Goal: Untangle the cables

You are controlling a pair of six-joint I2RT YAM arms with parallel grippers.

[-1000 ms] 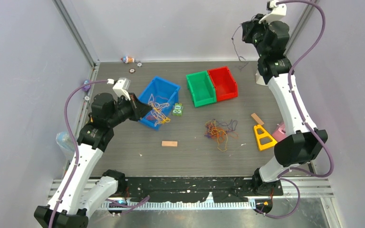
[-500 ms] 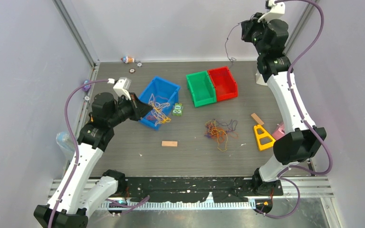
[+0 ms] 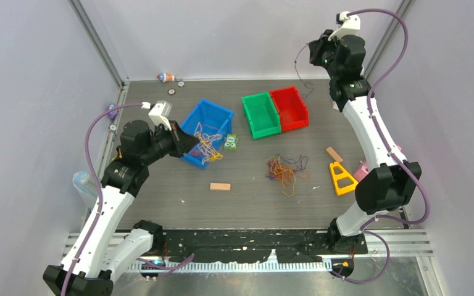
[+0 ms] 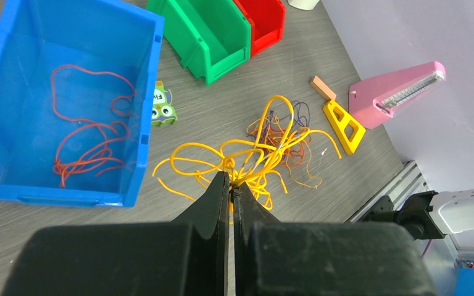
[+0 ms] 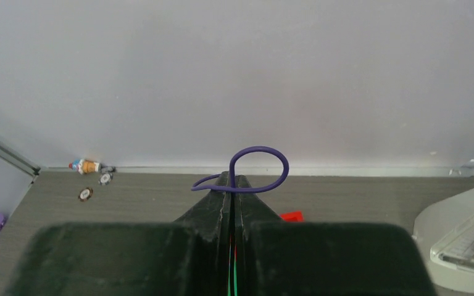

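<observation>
Bright, even, diffuse light — soft shadows, sharp focus, no glare.

Thin orange, yellow, purple cables (image 3: 287,169), partly tangled

Looks matt and finely grained, like grey laminate, across the table (image 3: 247,209). Gleams as smooth moulded plastic in the blue bin (image 4: 24,43), the green bin (image 4: 225,61) and the red bin (image 4: 265,24). Reads as thin, smooth, faintly shiny sheathing on the yellow cable (image 4: 229,161), the orange-red cable (image 4: 91,155) and the purple cable (image 5: 259,148). Matt black plastic on the left gripper (image 4: 230,182) and the right gripper (image 5: 231,182). Bare pale wood on the small block (image 3: 220,186). Dull brushed metal along the frame rail (image 3: 99,43).
</observation>
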